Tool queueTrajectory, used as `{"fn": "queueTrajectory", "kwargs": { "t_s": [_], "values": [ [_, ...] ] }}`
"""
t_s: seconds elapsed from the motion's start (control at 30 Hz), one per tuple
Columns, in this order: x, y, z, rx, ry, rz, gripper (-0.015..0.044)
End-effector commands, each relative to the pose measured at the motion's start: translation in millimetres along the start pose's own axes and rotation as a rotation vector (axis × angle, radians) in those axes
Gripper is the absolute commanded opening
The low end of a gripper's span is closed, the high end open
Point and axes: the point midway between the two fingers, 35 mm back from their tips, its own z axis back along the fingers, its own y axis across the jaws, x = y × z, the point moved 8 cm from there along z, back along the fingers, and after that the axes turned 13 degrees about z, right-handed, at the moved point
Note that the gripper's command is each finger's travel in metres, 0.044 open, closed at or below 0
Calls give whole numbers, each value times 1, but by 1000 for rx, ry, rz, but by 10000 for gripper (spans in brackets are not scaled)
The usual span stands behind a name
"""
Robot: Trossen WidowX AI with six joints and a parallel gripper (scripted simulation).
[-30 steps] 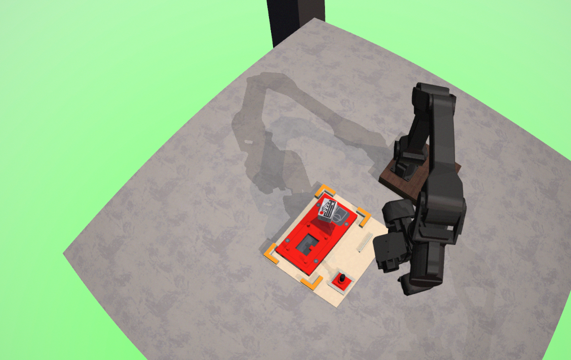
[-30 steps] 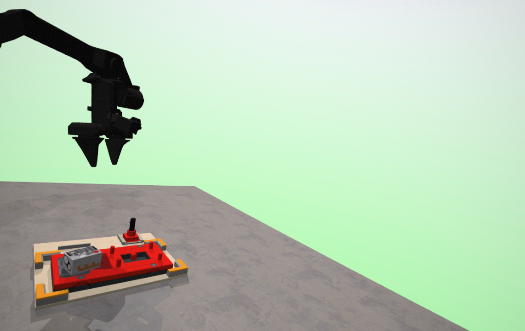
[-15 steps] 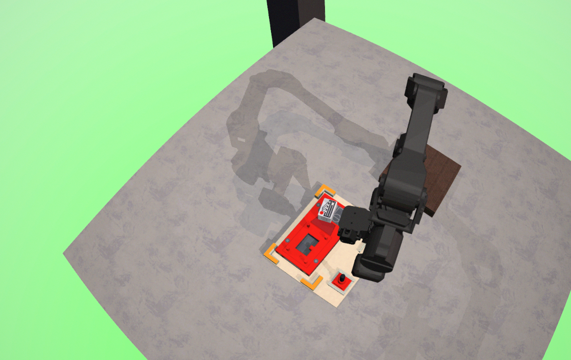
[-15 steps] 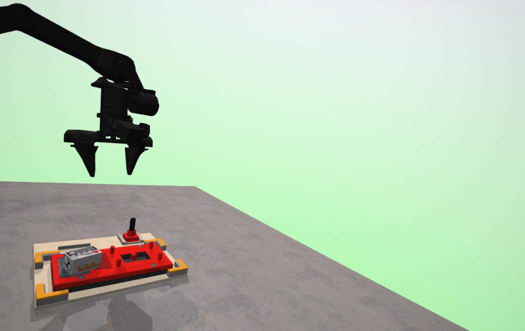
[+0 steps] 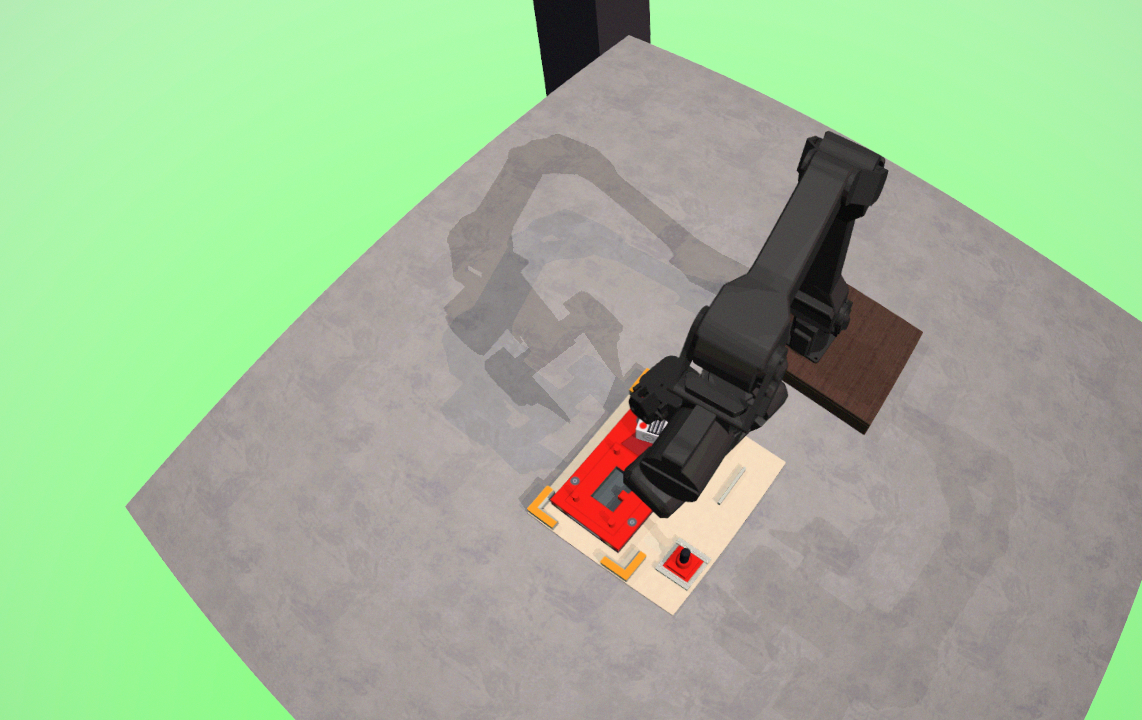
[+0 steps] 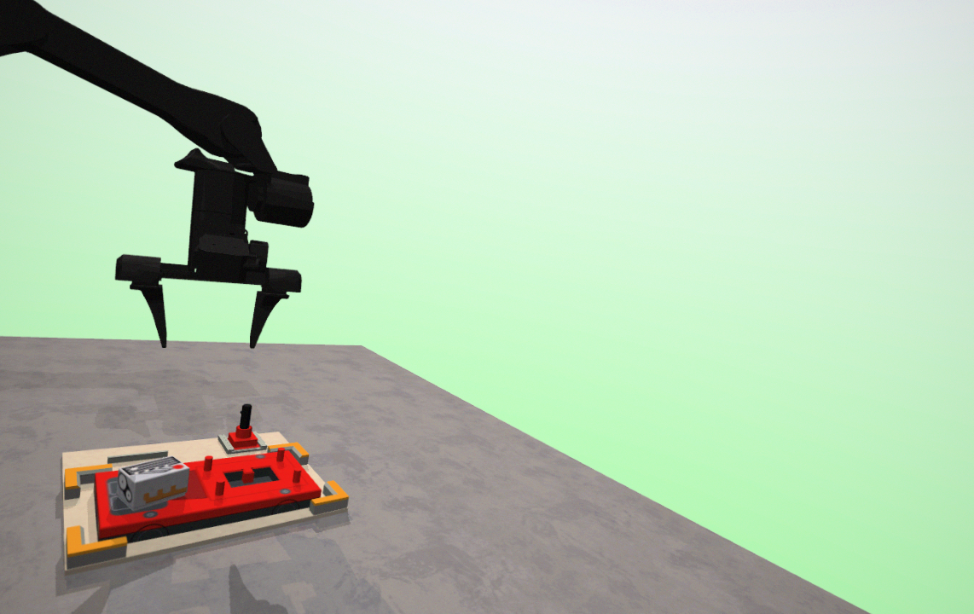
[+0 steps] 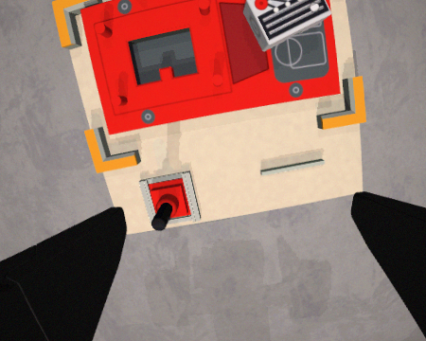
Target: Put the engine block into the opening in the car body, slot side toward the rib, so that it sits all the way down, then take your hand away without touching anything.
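The grey and white engine block rests at an angle on the end of the red car body away from the opening, partly over the dark grey recess. The square opening is empty, and a small red rib stands at one side of it. My gripper is open and empty, high above the board. The slot on the engine block cannot be made out. In the top view the arm hides part of the car body and the fingers.
The cream board carries orange corner brackets. A red piece with a black stick stands in a grey frame. Thin pegs rise around the opening.
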Motion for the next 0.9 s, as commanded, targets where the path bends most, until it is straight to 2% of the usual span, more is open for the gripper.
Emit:
{"fn": "queueTrajectory", "kwargs": {
  "t_s": [0.0, 0.87],
  "values": [
    [15, -8, -6, -9, 15, -157, 440],
    [93, -56, -35, -69, 57, -1043, 440]
  ]
}}
